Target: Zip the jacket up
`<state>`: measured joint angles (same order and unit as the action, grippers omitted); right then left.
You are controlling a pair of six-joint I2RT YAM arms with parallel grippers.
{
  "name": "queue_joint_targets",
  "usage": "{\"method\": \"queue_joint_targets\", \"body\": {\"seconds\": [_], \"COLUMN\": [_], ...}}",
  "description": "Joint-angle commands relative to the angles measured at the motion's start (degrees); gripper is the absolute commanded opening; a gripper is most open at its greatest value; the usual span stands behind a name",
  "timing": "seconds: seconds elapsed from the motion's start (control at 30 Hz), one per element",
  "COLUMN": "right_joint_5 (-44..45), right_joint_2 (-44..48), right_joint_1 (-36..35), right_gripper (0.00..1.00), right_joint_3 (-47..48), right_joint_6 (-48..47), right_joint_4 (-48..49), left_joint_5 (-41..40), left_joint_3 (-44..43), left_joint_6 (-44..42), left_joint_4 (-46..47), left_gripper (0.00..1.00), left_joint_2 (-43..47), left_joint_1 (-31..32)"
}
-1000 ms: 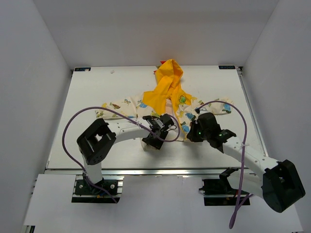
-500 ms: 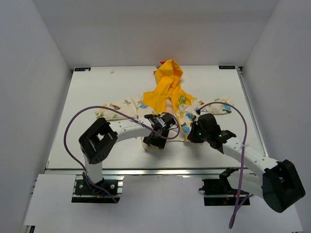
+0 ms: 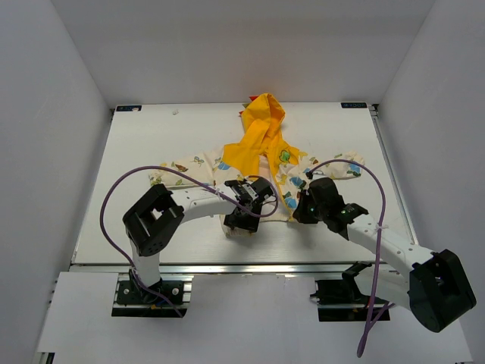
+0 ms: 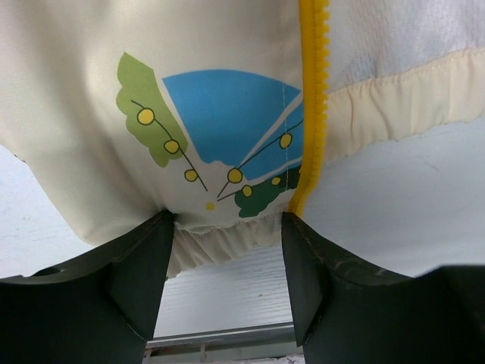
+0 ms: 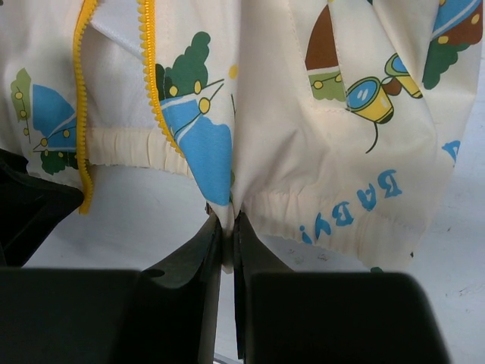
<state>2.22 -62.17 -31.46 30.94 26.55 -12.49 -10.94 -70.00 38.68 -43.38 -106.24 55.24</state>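
The jacket (image 3: 261,144) lies on the table with its yellow hood at the far end and its cream printed body toward me, front unzipped. In the left wrist view the cream hem (image 4: 212,76) and one yellow zipper strip (image 4: 313,114) hang just beyond my left gripper (image 4: 227,227), which is open, the hem's edge resting at its fingertips (image 4: 144,265). My right gripper (image 5: 227,227) is shut on a fold of the jacket's hem (image 5: 341,152); both zipper strips (image 5: 148,76) run apart to its left. From above, the left gripper (image 3: 241,221) and right gripper (image 3: 295,212) sit at the hem's two sides.
The white table (image 3: 151,144) is walled by white panels at the left, right and back. Its metal front rail (image 3: 250,267) runs close in front of the jacket's hem. Purple cables (image 3: 114,197) loop over both arms.
My left gripper has shifted slightly at the hem and its jaws stand a little wider. The right gripper and the jacket have stayed put.
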Motion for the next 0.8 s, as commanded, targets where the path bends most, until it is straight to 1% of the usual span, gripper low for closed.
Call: {"method": "queue_joint_targets", "body": {"seconds": [0.0,0.1,0.13,0.23,0.33,0.37,0.43,0.47,0.6,0.67,0.77], "right_joint_5": [1.4,1.9,2.3,2.9,3.8,4.1,5.2,5.3,4.2,3.5,2.7], "right_joint_2": [1.4,1.3,1.0,0.7,0.4,0.3,-0.8,-1.2,-3.7,-4.7,-7.3], "right_joint_1": [0.3,0.3,0.3,0.4,0.5,0.7,1.2,1.8,4.0,5.1,6.0], "right_gripper": [0.0,0.0,0.0,0.0,0.0,0.0,0.0,0.0,0.0,0.0,0.0], "right_joint_3": [-0.6,-0.8,-0.7,-0.6,-0.5,-0.4,-0.2,-0.2,-1.0,-1.2,-1.3], "right_joint_6": [0.3,0.4,0.5,0.6,1.0,1.1,2.2,2.4,3.0,3.0,3.0], "right_joint_4": [-0.3,-0.2,-0.3,-0.4,-0.7,-1.0,-2.1,-2.4,-1.7,-0.8,0.5], "left_joint_5": [0.0,-0.5,-0.7,-1.3,-1.9,-2.2,-3.3,-3.9,-6.6,-7.3,-6.9], "left_joint_3": [1.9,2.5,2.7,3.9,4.3,4.5,4.9,4.8,3.4,2.9,2.3], "left_joint_6": [2.8,4.9,5.4,6.9,7.8,8.1,8.2,8.5,8.5,8.3,6.7], "left_joint_4": [-0.5,-1.2,-1.4,-1.4,-2.1,-2.2,-2.3,-3.5,-6.4,-6.8,-6.6], "left_gripper": [0.68,0.68,0.65,0.62,0.56,0.51,0.48,0.39,0.2,0.17,0.16], "left_joint_2": [-1.6,-3.6,-4.1,-5.5,-6.1,-5.9,-4.9,-4.5,-1.7,0.6,3.7], "left_joint_1": [0.3,0.7,1.0,1.4,1.4,1.4,1.4,1.4,1.4,1.4,1.4]}}
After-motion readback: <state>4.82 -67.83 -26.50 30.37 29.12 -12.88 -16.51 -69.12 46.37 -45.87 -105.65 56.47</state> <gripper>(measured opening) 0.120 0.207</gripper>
